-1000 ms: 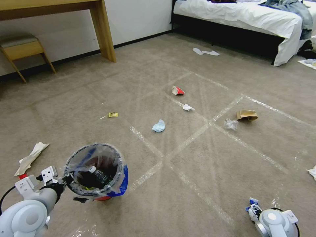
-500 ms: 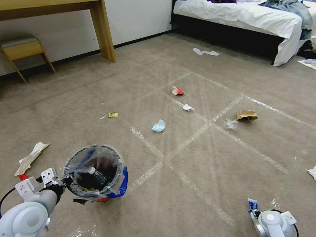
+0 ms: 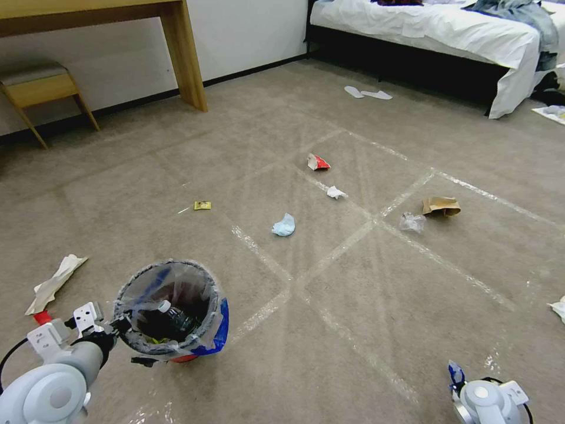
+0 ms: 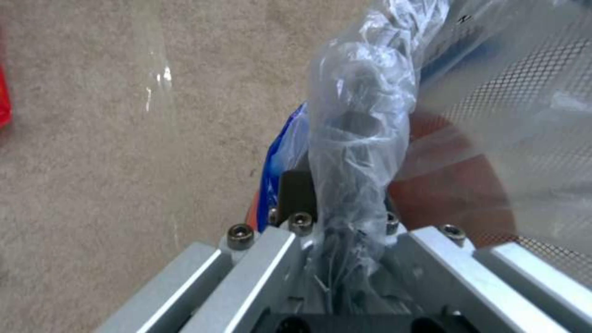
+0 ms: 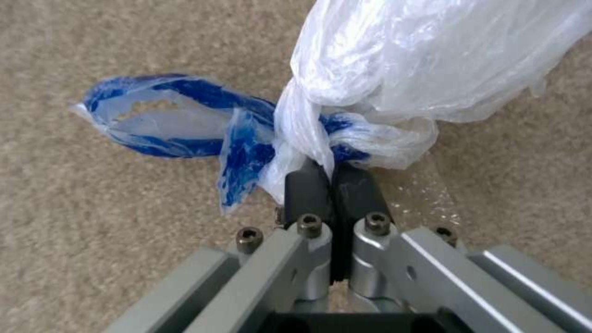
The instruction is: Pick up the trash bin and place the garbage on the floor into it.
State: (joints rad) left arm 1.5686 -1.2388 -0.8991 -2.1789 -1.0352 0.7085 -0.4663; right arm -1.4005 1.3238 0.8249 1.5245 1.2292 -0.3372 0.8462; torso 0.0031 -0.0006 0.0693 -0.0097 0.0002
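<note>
1. Left gripper (image 3: 120, 325), low at the robot's left: jaws clamped on the plastic-lined rim of the trash bin (image 3: 170, 309); in the left wrist view (image 4: 336, 203), a dark pad seen pressed against the bunched clear liner (image 4: 360, 138).
2. Trash bin: upright, red lower body and blue patch on the side facing the robot's right, close above or on the floor (image 3: 353, 282) (contact not discernible); a clear bottle (image 3: 173, 315) and dark contents inside.
3. Right gripper (image 5: 333, 185), low at the robot's right: jaws together, pinching a knotted white-and-blue plastic bag (image 5: 370, 92); in the head view, a scrap of blue plastic showing just above the wrist (image 3: 488, 400).
4. Garbage on the carpet, ahead of the bin: red-white carton (image 3: 318, 162), white tissue (image 3: 336, 192) just beyond a tape crossing, blue mask (image 3: 284, 225), small yellow wrapper (image 3: 202, 205).
5. Farther to the right: brown paper bag (image 3: 441, 205) with a crumpled clear wrapper (image 3: 412, 222) just beside it; a white scrap (image 3: 559, 307) at the right edge.
6. At the left, near the bin: long crumpled white paper (image 3: 56, 282).
7. Background: white slippers (image 3: 368, 93) near the bed (image 3: 424, 26); wooden desk (image 3: 182, 59) and stool (image 3: 38, 85) against the wall.
</note>
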